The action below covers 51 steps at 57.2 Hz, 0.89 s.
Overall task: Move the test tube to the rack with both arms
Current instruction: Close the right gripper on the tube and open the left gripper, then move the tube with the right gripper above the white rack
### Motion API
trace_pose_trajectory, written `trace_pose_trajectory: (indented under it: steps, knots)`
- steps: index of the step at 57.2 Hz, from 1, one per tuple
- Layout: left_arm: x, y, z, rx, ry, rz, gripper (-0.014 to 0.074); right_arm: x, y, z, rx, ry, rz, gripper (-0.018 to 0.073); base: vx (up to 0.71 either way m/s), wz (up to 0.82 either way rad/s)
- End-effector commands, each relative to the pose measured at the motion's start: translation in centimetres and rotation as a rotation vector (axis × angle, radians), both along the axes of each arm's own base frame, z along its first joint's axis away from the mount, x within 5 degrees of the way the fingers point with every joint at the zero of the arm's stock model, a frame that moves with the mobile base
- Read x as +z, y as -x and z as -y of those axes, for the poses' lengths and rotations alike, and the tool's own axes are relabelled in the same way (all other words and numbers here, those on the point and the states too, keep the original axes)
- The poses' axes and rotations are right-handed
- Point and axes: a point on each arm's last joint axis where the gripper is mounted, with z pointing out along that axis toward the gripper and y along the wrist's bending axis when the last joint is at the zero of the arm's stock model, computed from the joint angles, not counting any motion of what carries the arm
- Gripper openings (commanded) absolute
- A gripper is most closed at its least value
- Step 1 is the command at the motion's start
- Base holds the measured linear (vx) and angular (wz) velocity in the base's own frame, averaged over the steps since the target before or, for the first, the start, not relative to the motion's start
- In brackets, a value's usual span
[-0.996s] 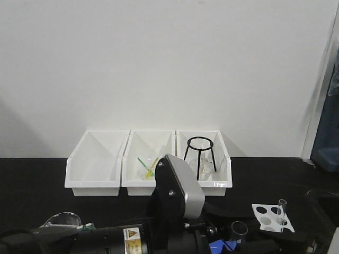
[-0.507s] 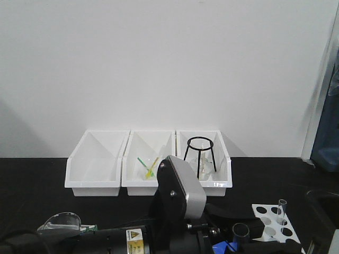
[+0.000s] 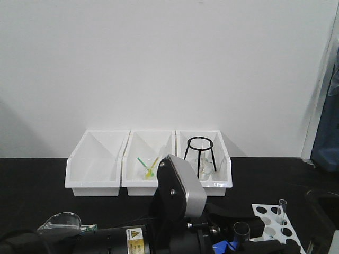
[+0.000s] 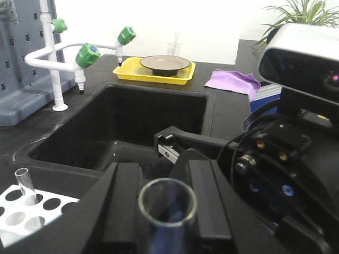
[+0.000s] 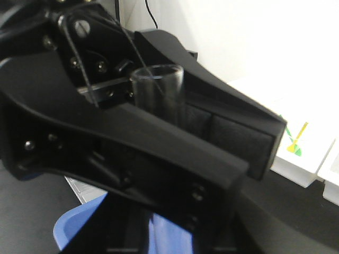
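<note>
Left end effector [image 4: 165, 172] stayed clamped on the test tube [image 4: 168, 211], nudging it nearer the less-hidden rack [image 3: 275, 226]; the right end effector [image 5: 212, 143] gripped the tube too.

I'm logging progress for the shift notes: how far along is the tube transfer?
Done: the test tube is picked up and held upright beside the rack. In hand: the left gripper has its jaws closed on it. Remaining: lowering it into a rack hole; only the slimmer tube stands there.
</note>
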Motion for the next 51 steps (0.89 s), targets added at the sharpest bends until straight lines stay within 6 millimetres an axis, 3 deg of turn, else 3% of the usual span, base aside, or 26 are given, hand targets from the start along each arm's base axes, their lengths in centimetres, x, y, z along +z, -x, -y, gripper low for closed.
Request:
trace_pose_trajectory:
  steps: [1,16,27,35,42,45,46,47,51]
  knots:
    - [2.7,0.8,-0.1,-0.045,0.114,0.027,0.0187,1.6,-0.2,-0.1,0.001,-0.071,0.035,-0.0012,0.00,0.00]
    - [4.2,1.3,-1.0,-0.015,0.128,0.061,0.0457,1.5,-0.2,-0.1,0.000,-0.071,0.034,-0.0012,0.00,0.00]
    - [7.9,2.5,-4.2,0.149,0.089,0.236,0.0489,1.3,-0.5,0.1,-0.035,-0.040,0.027,-0.0012,0.00,0.00]
    - [10.7,3.6,-8.1,0.363,0.031,0.323,0.0366,0.6,-1.3,1.1,-0.158,0.080,0.052,-0.0012,0.00,0.00]
    - [12.3,4.6,-11.8,0.570,-0.009,0.312,0.0106,0.8,-2.2,2.4,-0.285,0.135,0.131,-0.0011,0.00,0.00]
    - [12.9,5.1,-13.4,0.650,-0.020,0.302,0.0001,1.4,-2.7,3.3,-0.360,0.104,0.179,-0.0011,0.00,0.00]
    - [13.0,5.3,-13.9,0.676,-0.022,0.298,-0.0011,1.6,-2.9,3.7,-0.389,0.084,0.197,-0.0011,0.00,0.00]
    - [13.7,6.2,-16.0,0.772,-0.028,0.281,-0.0010,2.5,-3.7,5.6,-0.532,-0.067,0.275,-0.0008,0.00,0.00]
    - [13.9,6.7,-17.0,0.810,-0.024,0.275,-0.0008,2.2,-4.2,6.8,-0.617,-0.171,0.322,-0.0008,0.00,0.00]
